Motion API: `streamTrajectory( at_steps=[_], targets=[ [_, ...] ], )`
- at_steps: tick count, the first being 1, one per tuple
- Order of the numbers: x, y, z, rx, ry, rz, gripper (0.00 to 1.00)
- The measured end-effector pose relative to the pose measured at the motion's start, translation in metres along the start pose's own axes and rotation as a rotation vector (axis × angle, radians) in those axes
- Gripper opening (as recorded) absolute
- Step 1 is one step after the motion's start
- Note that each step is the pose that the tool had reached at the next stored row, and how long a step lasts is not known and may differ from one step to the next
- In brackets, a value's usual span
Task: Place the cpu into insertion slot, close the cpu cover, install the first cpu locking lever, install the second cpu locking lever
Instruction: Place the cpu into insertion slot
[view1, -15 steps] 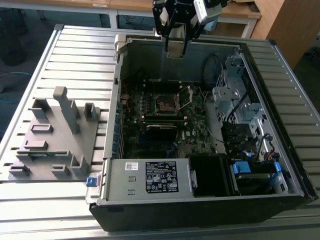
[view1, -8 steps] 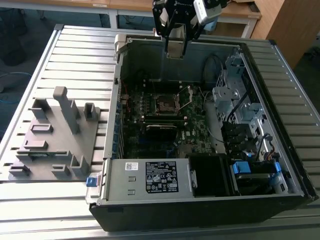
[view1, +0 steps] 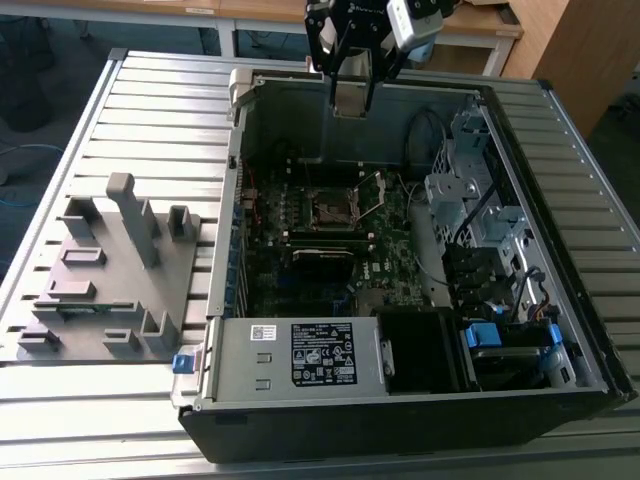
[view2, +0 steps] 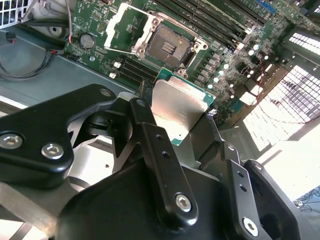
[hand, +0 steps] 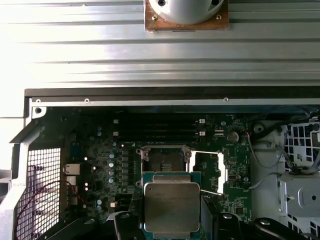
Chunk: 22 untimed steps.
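Top centre in the exterior view, your black end effector (view1: 350, 100) clamps the silvery square cpu (hand: 171, 207) well above the dark, silver-rimmed insertion slot (view1: 333, 207), whose thin metal-frame cpu cover (view1: 372, 195) stands open to receive it.

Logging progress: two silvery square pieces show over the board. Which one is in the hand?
The solid-topped cpu, clamped in the hand; the other, the cpu cover, is a windowed frame standing open beside the insertion slot.

An open computer case (view1: 400, 430) lies on the slatted table (view1: 160, 110). A grey moulded fixture (view1: 120, 290) sits at its nine o'clock, the power supply (view1: 300, 355) at six.
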<state>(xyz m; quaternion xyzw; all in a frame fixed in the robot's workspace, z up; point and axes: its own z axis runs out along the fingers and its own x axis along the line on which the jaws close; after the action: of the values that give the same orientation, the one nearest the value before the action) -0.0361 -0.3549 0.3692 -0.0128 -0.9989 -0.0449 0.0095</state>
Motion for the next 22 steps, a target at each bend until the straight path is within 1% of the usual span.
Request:
streamTrajectory(
  at_steps=[13, 15, 22],
  targets=[
    [0.0, -0.0002, 0.0017, 0.0003, 0.0001, 0.0, 0.54],
    [-0.0001, -0.0005, 0.0054, 0.0002, 0.0001, 0.0, 0.54],
    [-0.0001, -0.0006, 0.007, 0.0003, 0.0001, 0.0, 0.54]
  ],
)
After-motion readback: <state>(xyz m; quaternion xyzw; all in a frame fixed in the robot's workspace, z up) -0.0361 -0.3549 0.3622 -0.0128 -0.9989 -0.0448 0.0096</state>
